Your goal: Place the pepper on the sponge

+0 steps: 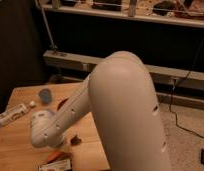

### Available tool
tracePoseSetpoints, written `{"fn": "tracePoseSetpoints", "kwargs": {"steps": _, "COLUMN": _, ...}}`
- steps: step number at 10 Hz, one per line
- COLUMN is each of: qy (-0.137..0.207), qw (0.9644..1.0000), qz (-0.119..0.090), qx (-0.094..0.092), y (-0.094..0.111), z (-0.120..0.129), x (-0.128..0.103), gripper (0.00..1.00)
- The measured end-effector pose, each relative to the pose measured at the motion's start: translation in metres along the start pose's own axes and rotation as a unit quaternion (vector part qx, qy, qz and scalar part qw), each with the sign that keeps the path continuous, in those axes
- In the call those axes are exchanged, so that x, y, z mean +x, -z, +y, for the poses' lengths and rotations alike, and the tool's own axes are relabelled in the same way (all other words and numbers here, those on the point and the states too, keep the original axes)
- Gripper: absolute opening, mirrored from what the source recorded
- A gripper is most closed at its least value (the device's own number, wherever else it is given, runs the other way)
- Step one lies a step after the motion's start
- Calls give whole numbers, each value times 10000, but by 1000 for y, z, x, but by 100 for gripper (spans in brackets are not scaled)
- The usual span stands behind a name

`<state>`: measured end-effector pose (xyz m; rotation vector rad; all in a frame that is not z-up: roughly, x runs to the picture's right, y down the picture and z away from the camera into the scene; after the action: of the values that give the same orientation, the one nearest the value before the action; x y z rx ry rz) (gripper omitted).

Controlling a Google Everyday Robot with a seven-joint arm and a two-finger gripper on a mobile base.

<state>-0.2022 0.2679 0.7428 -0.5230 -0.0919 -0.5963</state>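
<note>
The gripper (58,163) sits near the bottom edge of the view, below the wrist of the white arm (120,110) and over the wooden table (17,145); whether it is open or closed cannot be told. An orange piece, apparently the pepper (54,155), lies right against the gripper's lower side, but a grasp cannot be confirmed. A small dark object (75,140) sits just up and right of the gripper, while a blue cup (45,95) and a red item (61,104) stand well beyond it.

Wooden table (15,145), lower left. On it: blue cup (45,95) near the back edge; small white object (32,103) just left of the cup; white packet (12,114) lying at the left edge; small dark lump (75,140) near the right edge. Metal shelving (145,20) runs along the back. Black cable (182,115) trails over the speckled floor (190,145), right. Gripper (55,161): low at the table's front edge, mostly hidden.
</note>
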Motion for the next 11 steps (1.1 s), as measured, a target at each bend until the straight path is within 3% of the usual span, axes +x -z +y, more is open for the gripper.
{"fn": "tracePoseSetpoints", "kwargs": {"steps": 2, "qy": 25, "qw": 10000, "qz": 23, "qx": -27, "y": -2, "z": -4, "x": -3, "gripper": 58}}
{"fn": "tracePoseSetpoints", "kwargs": {"steps": 8, "qy": -37, "qw": 9998, "qz": 26, "qx": -182, "y": -6, "z": -4, "x": -5, "gripper": 56}}
{"fn": "tracePoseSetpoints", "kwargs": {"steps": 11, "qy": -51, "qw": 9997, "qz": 23, "qx": -256, "y": -8, "z": -2, "x": -5, "gripper": 37}}
